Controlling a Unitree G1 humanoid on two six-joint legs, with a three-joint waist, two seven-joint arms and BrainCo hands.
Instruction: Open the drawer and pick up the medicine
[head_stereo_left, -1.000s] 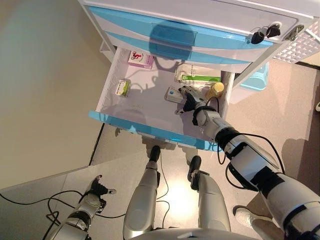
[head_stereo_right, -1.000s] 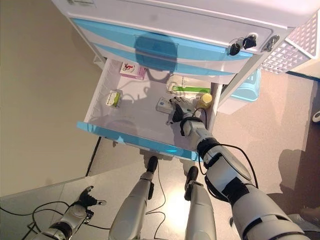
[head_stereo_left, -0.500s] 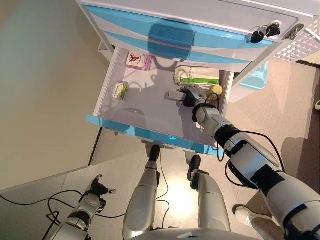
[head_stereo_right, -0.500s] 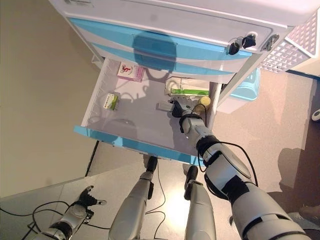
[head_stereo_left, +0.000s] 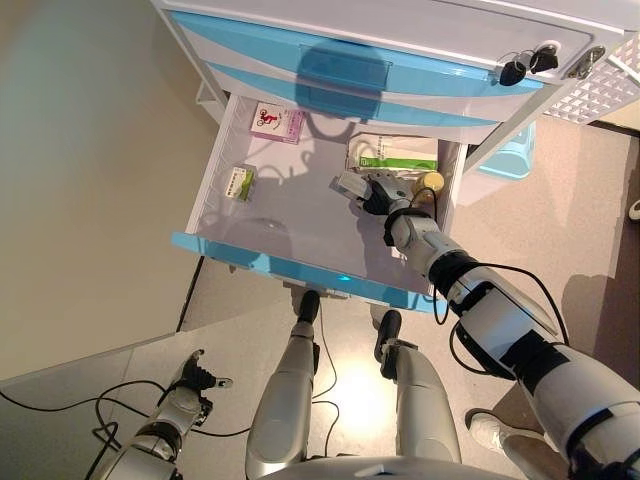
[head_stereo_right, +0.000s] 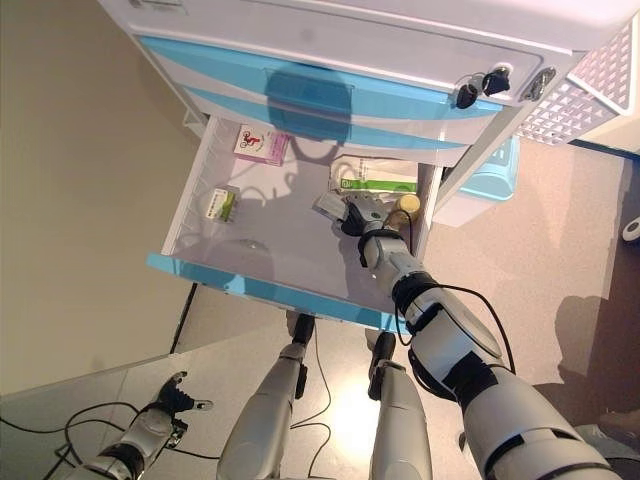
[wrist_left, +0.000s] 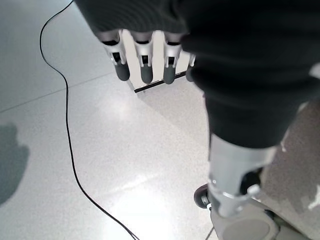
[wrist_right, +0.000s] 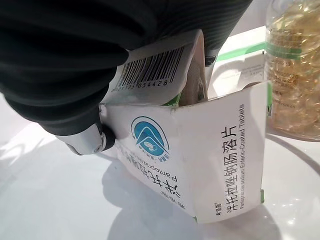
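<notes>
Since a second ago the right robot hand (head_stereo_left: 378, 193), fingers clamped on the medicine box (head_stereo_left: 350, 184), has tipped it off the drawer (head_stereo_left: 290, 262) floor, so the pick-up is under way.

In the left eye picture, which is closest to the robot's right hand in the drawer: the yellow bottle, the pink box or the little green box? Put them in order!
Measured from the right hand:
1. Yellow bottle, just beside the hand, by the drawer's right wall.
2. Pink box, at the back of the drawer, toward the left.
3. Little green box, by the drawer's left wall, a bit farther than the pink box.
</notes>
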